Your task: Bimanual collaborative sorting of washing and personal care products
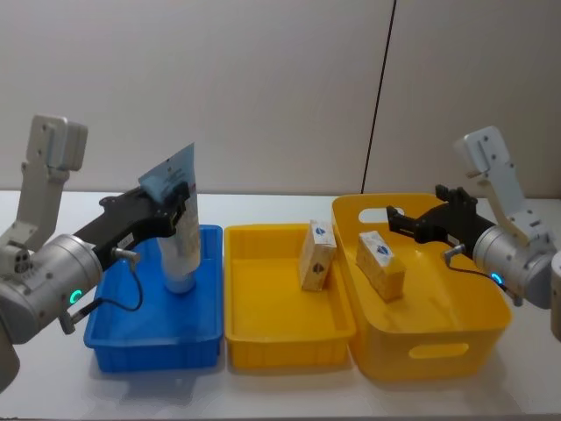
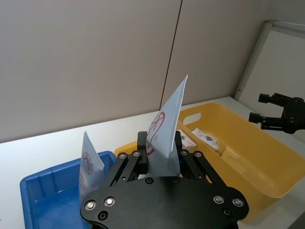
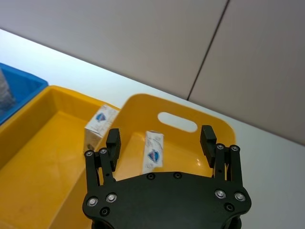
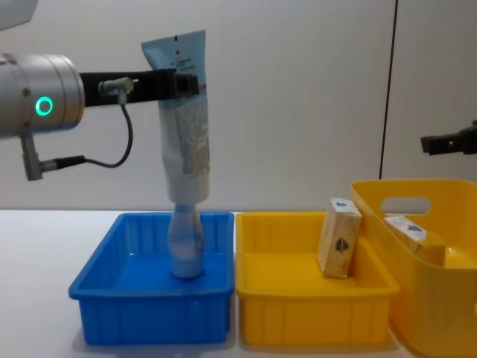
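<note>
Lab-type robot test bench. Evidence: bare white table (image 1: 289, 396), plain beige wall panels (image 1: 254, 88) with 1 dark seam (image 1: 379, 96), 1 blue tray (image 1: 153, 351), 1 yellow tray (image 1: 289, 351) and 1 yellow basket (image 1: 438, 320) in a row, left arm (image 1: 44, 274) and right arm (image 1: 513, 254) flanking them.

Pale-blue-topped tubes: two, the upper tube (image 4: 185, 127) and the lower tube (image 4: 186, 250).
Speckled cartons: two, the left carton (image 1: 316, 255) and the right carton (image 1: 380, 264).
Blue trays: one, the blue tray (image 1: 149, 348).
Yellow trays: one, the yellow tray (image 1: 289, 348).
Yellow baskets with handle holes: one, the yellow basket (image 1: 478, 303).
Tools: two, the left tool (image 1: 180, 200) and the right tool (image 3: 160, 136).
Worktops: one, the white worktop (image 1: 280, 396).
</note>
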You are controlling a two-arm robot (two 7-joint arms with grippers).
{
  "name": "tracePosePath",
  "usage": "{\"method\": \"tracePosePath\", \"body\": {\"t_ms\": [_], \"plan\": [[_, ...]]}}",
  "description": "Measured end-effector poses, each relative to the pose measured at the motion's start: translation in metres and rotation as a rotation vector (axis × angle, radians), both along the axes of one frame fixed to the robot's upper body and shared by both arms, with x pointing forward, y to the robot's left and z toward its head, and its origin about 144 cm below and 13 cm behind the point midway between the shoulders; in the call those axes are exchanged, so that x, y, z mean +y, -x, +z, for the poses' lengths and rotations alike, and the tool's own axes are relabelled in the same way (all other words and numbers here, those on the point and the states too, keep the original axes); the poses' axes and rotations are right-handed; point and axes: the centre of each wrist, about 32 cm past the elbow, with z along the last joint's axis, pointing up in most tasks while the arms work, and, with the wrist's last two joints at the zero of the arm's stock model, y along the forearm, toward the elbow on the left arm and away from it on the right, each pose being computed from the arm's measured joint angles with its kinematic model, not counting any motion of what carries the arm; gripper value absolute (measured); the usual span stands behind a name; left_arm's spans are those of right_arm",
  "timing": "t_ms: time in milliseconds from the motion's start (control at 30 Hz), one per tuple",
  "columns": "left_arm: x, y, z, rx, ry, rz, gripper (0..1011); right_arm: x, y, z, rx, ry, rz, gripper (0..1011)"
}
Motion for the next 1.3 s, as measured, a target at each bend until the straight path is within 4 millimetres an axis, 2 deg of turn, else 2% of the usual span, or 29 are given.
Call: {"method": "tracePosePath", "body": {"t_ms": [800,1300], "plan": [[-0.013,-0.002,0.012,-0.044,-0.016,-0.03,252,0.008,0.004,0.007,-0.057,0.058,0.332,1002],[-0.015,-0.001,0.011,-0.054,-0.019,-0.021,252,0.024,0.002,0.01,-0.043,0.083,0.579,1002]]}}
